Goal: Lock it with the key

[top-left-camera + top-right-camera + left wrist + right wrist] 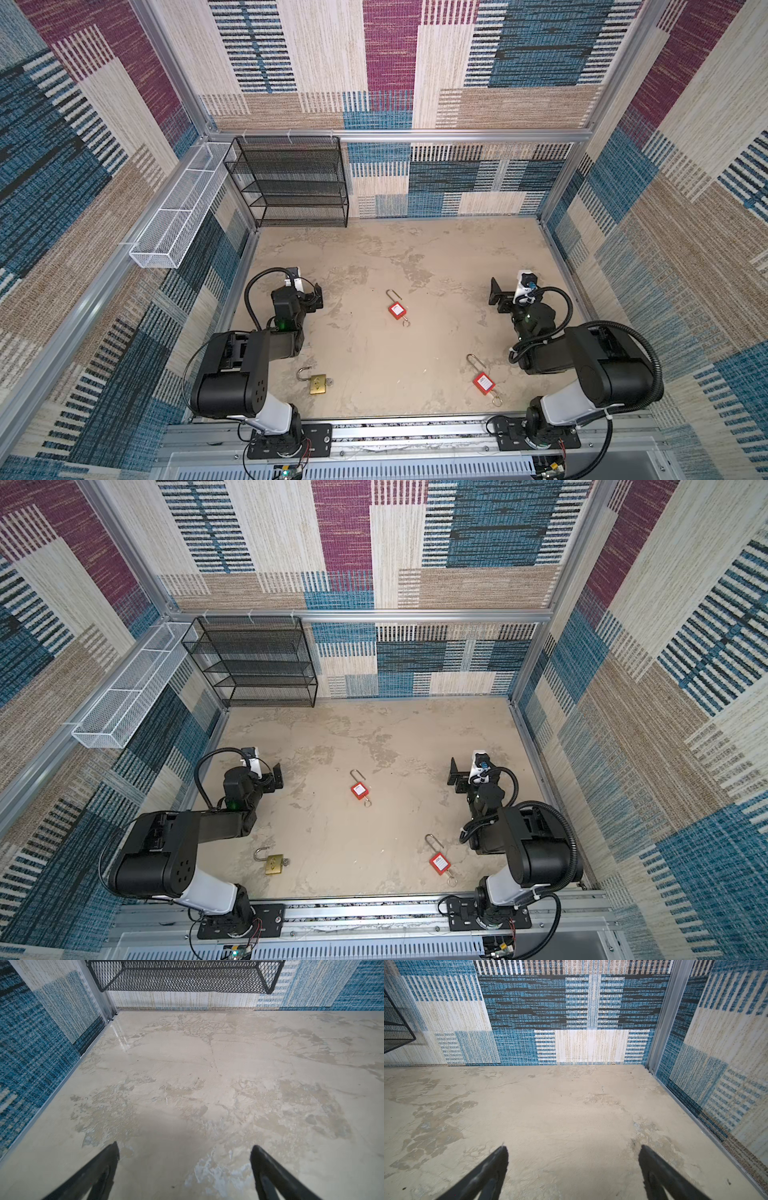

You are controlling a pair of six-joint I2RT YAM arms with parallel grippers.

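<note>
Mottled beige tabletop point(415, 249), closed in on three sides by patterned wall panels point(478, 187), with a metal rail point(415, 432) along the arm-base edge. Wide bare surface ahead of both grippers up to the far wall.

Black mesh rack point(291, 183) against that far wall, ahead of the left gripper point(316, 297) and well apart from it. White wire basket point(174, 216) high on the side wall, ahead and outward of the same gripper.

Left gripper spread wide over bare surface, nothing between its fingers point(104, 1167); side-wall edge near its outer side. Right gripper point(496, 296) spread wide too, fingers point(492, 1167) empty, wall corner ahead and outward.

Centre red padlock point(397, 310) flat between the two grippers, free room all round, key point(405, 322) at its body end. Near red padlock point(483, 381) behind and inward of the right gripper. Brass padlock point(318, 384), shackle swung open, behind the left gripper, beside that arm.
</note>
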